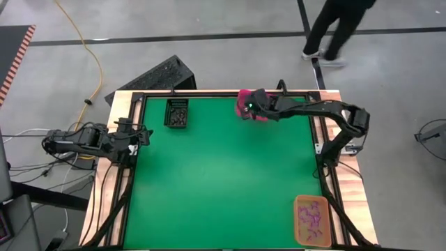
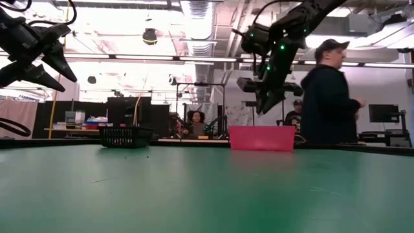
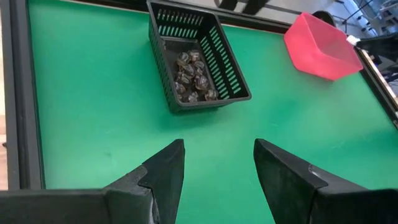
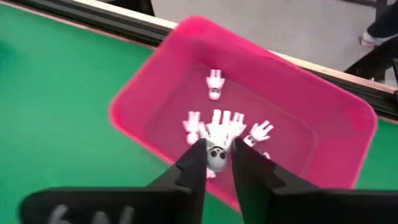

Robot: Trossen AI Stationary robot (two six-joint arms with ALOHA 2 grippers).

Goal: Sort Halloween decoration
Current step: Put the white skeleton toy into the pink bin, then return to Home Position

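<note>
R hand (image 4: 216, 163) over pink bin (image 4: 155, 93), gripping white trinket (image 4: 216, 157); L hand (image 3: 217, 165) open; no readable labels.

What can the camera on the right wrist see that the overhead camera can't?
Only the right wrist view shows inside the pink bin: white trinkets lying there, one small white piece between the right gripper fingers. Only the high view shows the orange bin of purple trinkets, the black bin, the waiting left gripper and a person walking. Both show the green table.
</note>
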